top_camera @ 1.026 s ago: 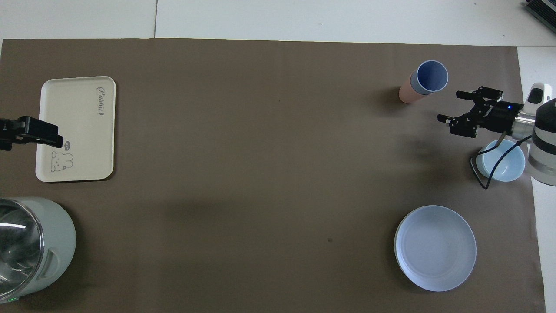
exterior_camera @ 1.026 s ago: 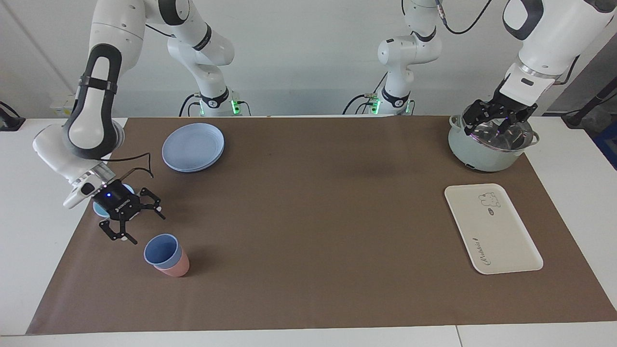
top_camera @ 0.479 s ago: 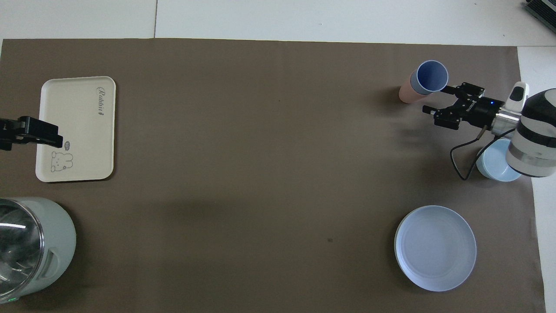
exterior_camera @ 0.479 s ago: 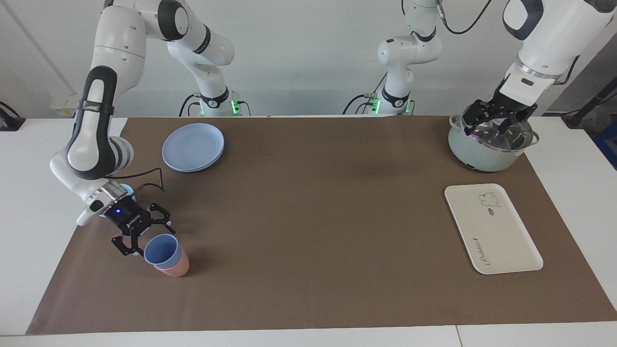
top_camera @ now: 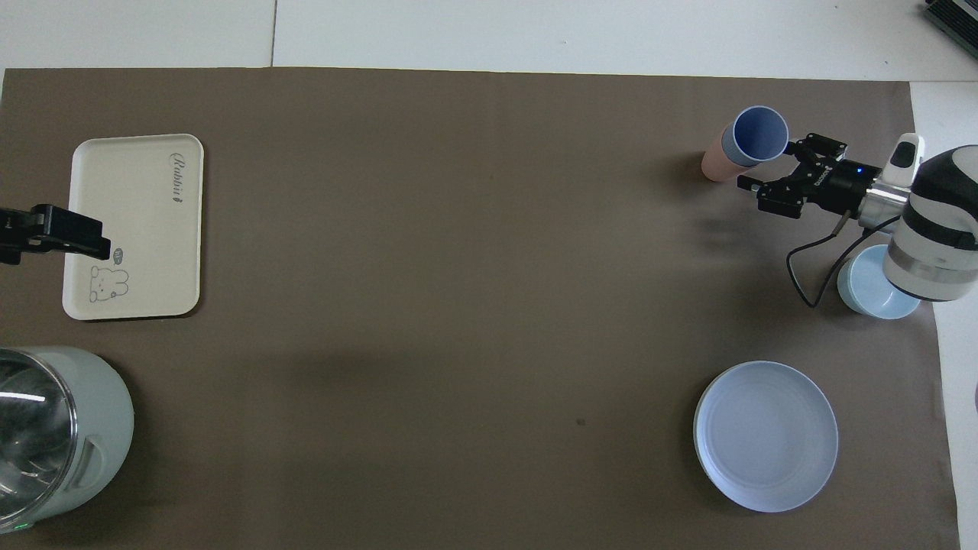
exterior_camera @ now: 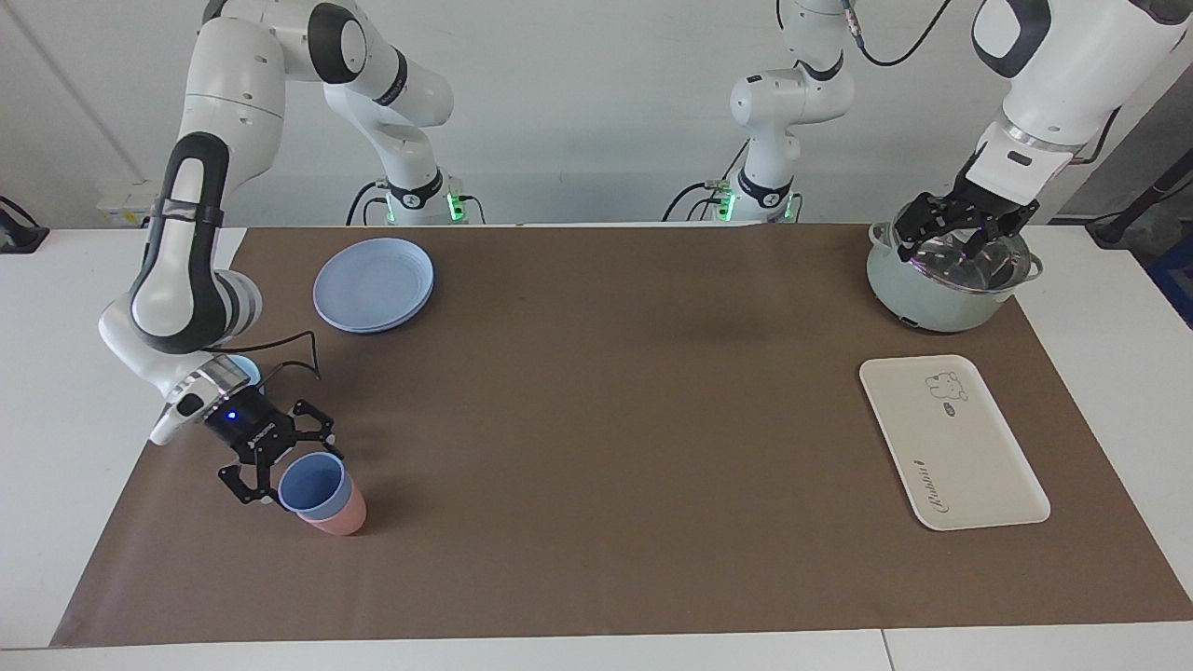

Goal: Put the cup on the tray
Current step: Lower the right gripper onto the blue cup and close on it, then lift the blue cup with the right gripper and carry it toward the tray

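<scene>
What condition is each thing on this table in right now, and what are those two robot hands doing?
Blue cup: upright, nested in the pink cup, not gripped.
Pink cup: upright on the mat.
Tray: flat, nothing on it.
Plate: flat, nothing on it.
Bowl: upright, partly hidden by the arm.
Pot: upright, lid on.
Right gripper: jaws open, straddling the blue cup.
Left gripper: jaws open, waiting high over the tray.

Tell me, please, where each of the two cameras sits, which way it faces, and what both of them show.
Facing view: high across the table, looking at the robots; both arms show whole, right gripper open at the blue cup, left gripper open high over the tray.
Overhead view: high above the robots' end, looking steeply down; only the right forearm and both grippers show.
Shared: cup, tray, plate, pot.
</scene>
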Robot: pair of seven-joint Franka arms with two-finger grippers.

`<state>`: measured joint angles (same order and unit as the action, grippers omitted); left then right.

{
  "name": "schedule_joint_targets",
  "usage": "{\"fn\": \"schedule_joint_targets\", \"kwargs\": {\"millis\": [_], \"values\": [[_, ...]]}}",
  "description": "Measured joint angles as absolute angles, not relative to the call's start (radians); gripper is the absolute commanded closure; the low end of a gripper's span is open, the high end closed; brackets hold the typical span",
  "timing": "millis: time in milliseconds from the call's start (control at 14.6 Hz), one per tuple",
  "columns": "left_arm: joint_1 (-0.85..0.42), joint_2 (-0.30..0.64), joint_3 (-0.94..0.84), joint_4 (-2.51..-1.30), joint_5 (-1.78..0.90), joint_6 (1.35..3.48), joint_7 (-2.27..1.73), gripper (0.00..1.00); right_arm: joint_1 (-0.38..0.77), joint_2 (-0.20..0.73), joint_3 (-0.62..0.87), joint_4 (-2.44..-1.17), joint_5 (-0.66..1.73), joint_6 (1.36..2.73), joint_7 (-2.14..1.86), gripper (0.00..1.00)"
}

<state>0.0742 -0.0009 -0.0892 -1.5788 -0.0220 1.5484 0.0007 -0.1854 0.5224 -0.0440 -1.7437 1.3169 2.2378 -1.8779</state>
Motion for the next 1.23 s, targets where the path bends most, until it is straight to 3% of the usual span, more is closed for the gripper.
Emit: {"fn": "schedule_joint_targets", "kwargs": {"millis": [684, 752, 821, 889, 1231], "values": [[0.074, -0.001, -0.089, -1.579, -0.022, 1.548, 0.001, 0.00, -0.139, 0.555, -0.039, -1.709, 1.365, 2.286, -1.894, 0.00], [0.074, -0.001, -0.089, -1.579, -0.022, 1.548, 0.001, 0.00, -0.139, 0.556, -0.039, -1.709, 1.365, 2.294, -1.894, 0.26], [0.074, -0.001, -0.089, -1.579, -0.022, 1.548, 0.001, 0.00, -0.139, 0.557, -0.039, -1.709, 1.366, 2.299, -1.894, 0.96], [0.074, -0.001, -0.089, -1.579, -0.022, 1.548, 0.001, 0.00, -0.139, 0.558, -0.039, -1.708, 1.366, 2.299, -1.894, 1.00], [0.074, -0.001, -0.089, -1.579, -0.022, 1.548, 0.001, 0.00, -0.134, 0.559, -0.026, -1.687, 1.369, 2.300, -1.866, 1.00]]}}
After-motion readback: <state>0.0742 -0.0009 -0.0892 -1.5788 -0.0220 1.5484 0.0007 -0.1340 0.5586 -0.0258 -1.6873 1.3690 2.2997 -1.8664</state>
